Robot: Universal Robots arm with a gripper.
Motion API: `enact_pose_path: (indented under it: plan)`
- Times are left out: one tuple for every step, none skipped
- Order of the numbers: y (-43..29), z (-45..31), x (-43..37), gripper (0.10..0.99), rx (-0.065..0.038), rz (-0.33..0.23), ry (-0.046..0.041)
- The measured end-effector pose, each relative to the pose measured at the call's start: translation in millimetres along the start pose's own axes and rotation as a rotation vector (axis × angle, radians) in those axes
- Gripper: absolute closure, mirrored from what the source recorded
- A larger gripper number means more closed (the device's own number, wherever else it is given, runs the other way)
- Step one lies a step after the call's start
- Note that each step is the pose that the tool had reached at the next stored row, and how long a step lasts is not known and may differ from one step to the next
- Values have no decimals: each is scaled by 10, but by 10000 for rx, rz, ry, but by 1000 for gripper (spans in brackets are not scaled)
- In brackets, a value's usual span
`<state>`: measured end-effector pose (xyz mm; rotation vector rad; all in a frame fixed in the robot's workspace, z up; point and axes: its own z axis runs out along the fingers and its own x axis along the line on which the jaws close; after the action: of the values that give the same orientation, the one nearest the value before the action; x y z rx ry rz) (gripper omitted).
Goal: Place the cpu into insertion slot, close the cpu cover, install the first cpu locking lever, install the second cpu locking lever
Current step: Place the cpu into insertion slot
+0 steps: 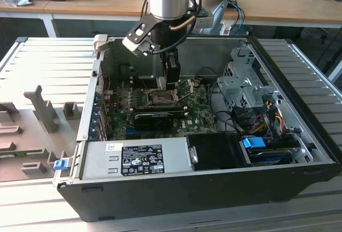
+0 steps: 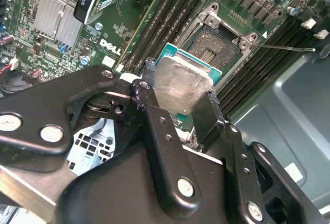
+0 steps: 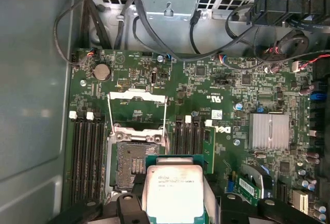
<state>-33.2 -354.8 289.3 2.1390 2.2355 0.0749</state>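
My gripper (image 2: 180, 94) is shut on the cpu (image 2: 181, 82), a small square chip with a pale silver top and green edge, gripped by two opposite sides. In the first wrist view the cpu (image 3: 172, 193) hangs in the gripper (image 3: 172, 206) just beside and above the open insertion slot (image 3: 131, 163), partly overlapping one edge of it. The cpu cover (image 3: 136, 96) is swung open beyond the slot, and two thin wire levers (image 3: 165, 114) stand released along its sides. In the exterior view the gripper (image 1: 171, 84) hovers inside the computer case over the slot (image 1: 159, 99).
Black memory slots (image 3: 87, 157) flank the socket on both sides. A finned heatsink (image 3: 268, 130) and a long black card (image 1: 155, 117) lie nearby. Cables (image 3: 154, 33) and a drive cage (image 1: 243, 85) crowd one end; the case's grey wall (image 3: 31, 105) stands close.
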Motion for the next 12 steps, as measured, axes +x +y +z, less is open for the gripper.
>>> enact_pose_path:
  plan:
    - [-1, 14, 1, 561, 0, 0, 0]
    - [-2, 23, 1, 561, -1, 0, 0]
    - [-2, 28, 1, 561, 0, 1, 0]
    - [-3, 37, 1, 561, 0, 0, 0]
    - [-3, 46, 1, 561, 0, 0, 0]
    - [-4, 54, 1, 561, 0, 1, 0]
    - [-5, 63, 1, 561, 0, 1, 0]
    - [-5, 72, 1, 561, 0, 0, 0]
    - [-5, 78, 1, 561, 0, 1, 0]
    - [-6, 84, 1, 561, 0, 1, -1]
    - [-6, 88, 1, 561, 0, 0, -1]
    - [-6, 92, 1, 561, 0, 0, -1]
